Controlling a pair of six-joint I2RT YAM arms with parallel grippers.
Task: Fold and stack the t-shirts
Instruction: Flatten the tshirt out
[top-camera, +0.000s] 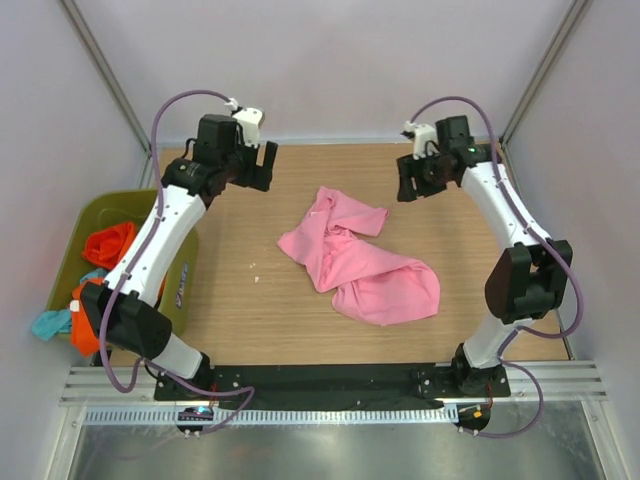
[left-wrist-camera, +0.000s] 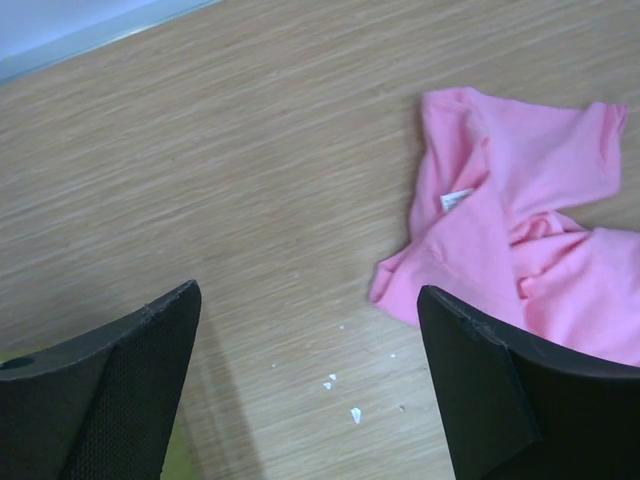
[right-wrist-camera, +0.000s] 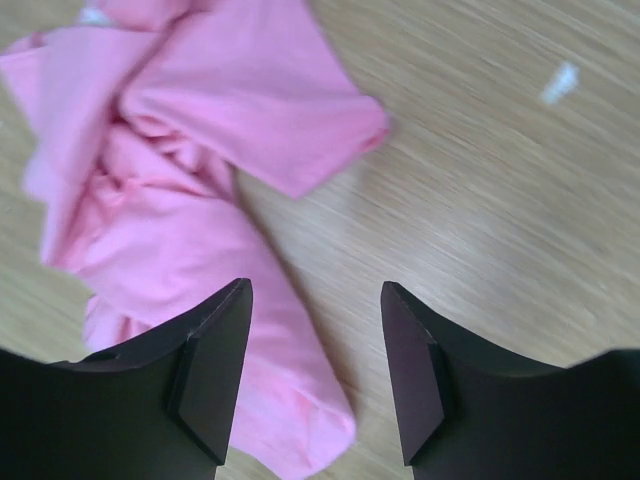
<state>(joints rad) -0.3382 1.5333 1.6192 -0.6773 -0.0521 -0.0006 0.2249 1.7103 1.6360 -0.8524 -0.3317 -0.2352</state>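
A crumpled pink t-shirt (top-camera: 360, 262) lies in the middle of the wooden table. It also shows in the left wrist view (left-wrist-camera: 520, 240), with a small white label, and in the right wrist view (right-wrist-camera: 190, 180). My left gripper (top-camera: 258, 166) hovers open and empty at the back left, clear of the shirt; in its own view the gripper (left-wrist-camera: 310, 380) frames bare wood. My right gripper (top-camera: 412, 180) hovers open and empty at the back right, above the shirt's right edge; in its own view the gripper (right-wrist-camera: 315, 375) spans the shirt's edge and bare wood.
A green bin (top-camera: 75, 250) stands off the table's left edge and holds orange (top-camera: 105, 243) and teal (top-camera: 50, 322) clothes. Small white specks (left-wrist-camera: 350, 412) lie on the wood. White walls close in the back and sides.
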